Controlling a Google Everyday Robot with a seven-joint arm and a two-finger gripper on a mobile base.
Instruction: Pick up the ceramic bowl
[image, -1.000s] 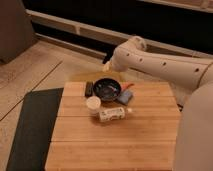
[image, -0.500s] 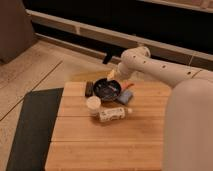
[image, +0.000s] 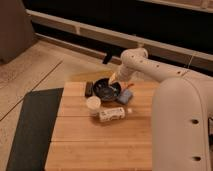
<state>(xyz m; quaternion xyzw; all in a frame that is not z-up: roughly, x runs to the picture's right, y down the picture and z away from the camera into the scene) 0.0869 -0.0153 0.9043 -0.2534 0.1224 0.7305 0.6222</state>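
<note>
Here's the ceramic bowl (image: 106, 90), dark and glossy with pale streaks inside, sitting on the wooden counter (image: 100, 145) toward its far edge, and everything else clusters round it. Right at the bowl's far right rim hovers the end effector (image: 113, 79), its pale tip pointing down at the rim. It's very close, though whether it touches the bowl is hard to say, and whether it's released or clenched I cannot tell from here. The white arm (image: 150, 67) bends in from the right of the bowl, elbow raised above and behind it. Just left of the bowl lies a small dark rectangular block (image: 89, 89), close beside the rim. In front of the bowl, a touch to the left, stands a small white cup (image: 93, 105). Further in front, a white-labelled bottle (image: 112, 114) lies on its side. To the bowl's right, just beside it, a blue item (image: 125, 97) rests on the wood. Far left of the bowl, down on the floor, a dark mat (image: 30, 125) runs alongside the counter.
</note>
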